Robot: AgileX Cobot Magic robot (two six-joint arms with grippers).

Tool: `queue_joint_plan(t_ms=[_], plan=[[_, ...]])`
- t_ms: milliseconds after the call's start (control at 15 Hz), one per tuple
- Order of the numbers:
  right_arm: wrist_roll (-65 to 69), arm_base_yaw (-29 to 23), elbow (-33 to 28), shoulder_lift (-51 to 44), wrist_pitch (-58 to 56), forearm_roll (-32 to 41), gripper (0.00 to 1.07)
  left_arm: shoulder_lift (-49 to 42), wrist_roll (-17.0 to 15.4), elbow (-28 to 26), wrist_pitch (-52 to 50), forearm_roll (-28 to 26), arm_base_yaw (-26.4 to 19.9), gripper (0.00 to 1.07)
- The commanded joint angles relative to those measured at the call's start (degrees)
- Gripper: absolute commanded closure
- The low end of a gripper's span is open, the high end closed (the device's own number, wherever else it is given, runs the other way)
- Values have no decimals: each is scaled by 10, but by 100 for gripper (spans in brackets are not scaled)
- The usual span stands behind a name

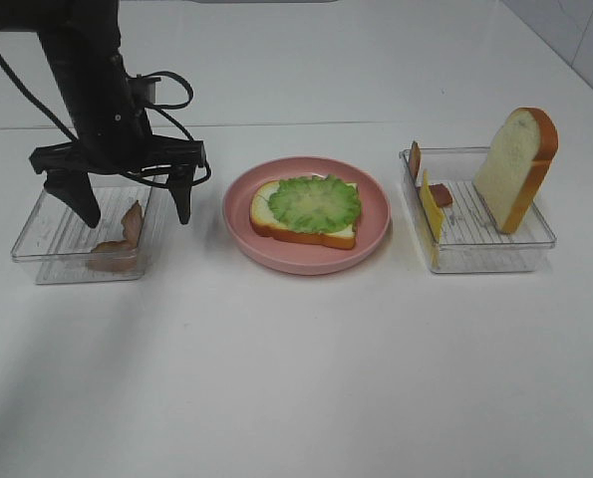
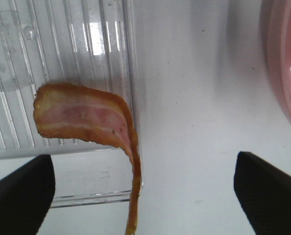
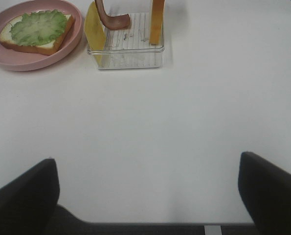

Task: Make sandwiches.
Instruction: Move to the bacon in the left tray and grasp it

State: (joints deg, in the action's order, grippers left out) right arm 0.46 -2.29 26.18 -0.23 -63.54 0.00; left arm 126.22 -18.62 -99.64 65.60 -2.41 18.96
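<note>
On the pink plate [image 1: 306, 261] lies a bread slice [image 1: 266, 217] topped with a green lettuce leaf [image 1: 314, 203]. A curled bacon strip [image 1: 127, 234] leans on the right wall of the clear left tray [image 1: 77, 269]. My left gripper [image 1: 137, 219] hangs open just above that strip, one finger over the tray, the other outside its right wall. In the left wrist view the bacon strip [image 2: 81, 120] shows between the wide-apart fingers [image 2: 18, 196], untouched. The right tray [image 1: 495, 254] holds an upright bread slice [image 1: 515, 169], a yellow cheese square [image 1: 432, 207] and more bacon [image 1: 441, 194]. My right gripper [image 3: 147, 196] is open over bare table.
The pink plate's rim [image 2: 282, 63] lies close to the right of the left gripper. In the right wrist view, the plate [image 3: 18, 63] and right tray [image 3: 130, 54] sit far ahead of the gripper. White table stretches across the front, with a wall behind.
</note>
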Motion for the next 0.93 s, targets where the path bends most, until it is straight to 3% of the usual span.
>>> queue_joint_plan(t_ms=[67, 333, 400, 600, 733, 933], plan=[[-1, 2, -1, -17, 3, 0, 11, 11, 3, 5, -5, -6, 2, 16], [-1, 2, -1, -17, 3, 0, 11, 15, 5, 5, 1, -10, 2, 24], [-1, 2, -1, -17, 3, 0, 11, 15, 5, 5, 5, -10, 2, 37], [-1, 2, -1, -17, 3, 0, 11, 15, 5, 5, 10, -10, 2, 54], [-1, 2, -1, -17, 3, 0, 11, 15, 5, 5, 16, -10, 2, 80], [-1, 2, -1, -17, 3, 0, 11, 15, 5, 5, 35, -9, 2, 102]])
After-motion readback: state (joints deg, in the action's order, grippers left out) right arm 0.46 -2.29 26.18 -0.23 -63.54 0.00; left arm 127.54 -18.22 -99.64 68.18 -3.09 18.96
